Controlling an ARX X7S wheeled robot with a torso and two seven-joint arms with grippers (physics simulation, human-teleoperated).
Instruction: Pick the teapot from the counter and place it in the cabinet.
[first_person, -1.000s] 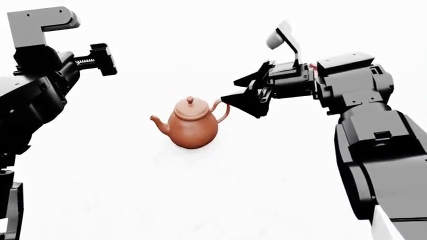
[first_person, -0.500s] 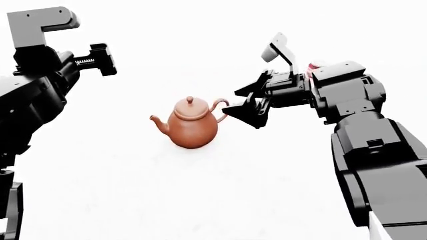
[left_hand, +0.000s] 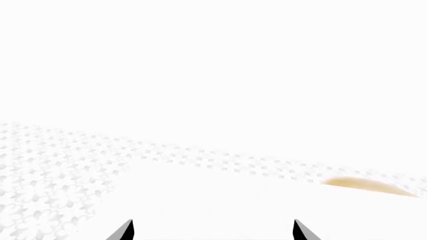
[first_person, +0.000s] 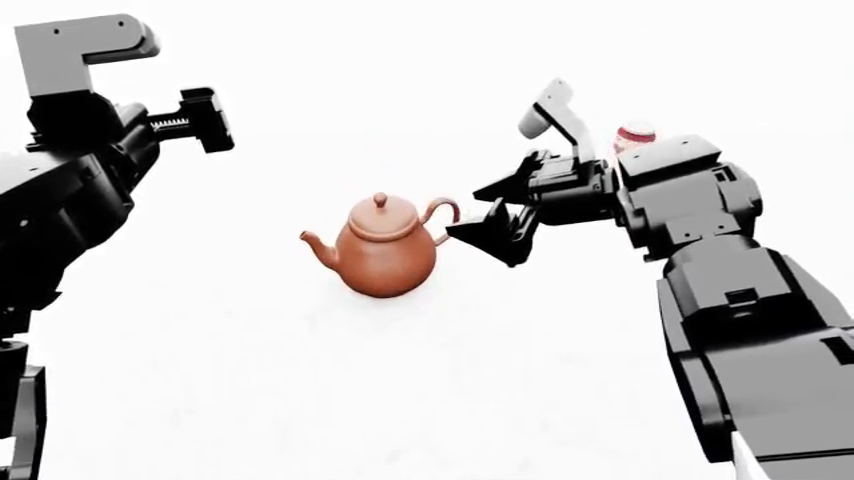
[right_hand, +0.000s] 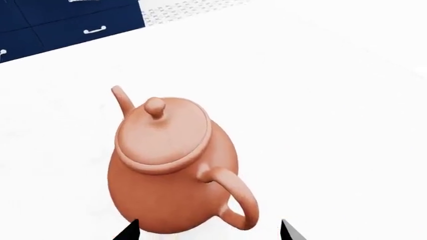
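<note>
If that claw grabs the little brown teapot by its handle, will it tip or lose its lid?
The teapot looks rigid, clay-like, so probably brittle. Held by its looped handle, the round belly would likely swing spout-down. The knobbed lid seems merely seated, so it might slide off.

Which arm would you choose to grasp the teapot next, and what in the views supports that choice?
Right. The right gripper is open beside the teapot, facing its looped handle. The left gripper is raised well away, and its wrist view shows no teapot.
</note>
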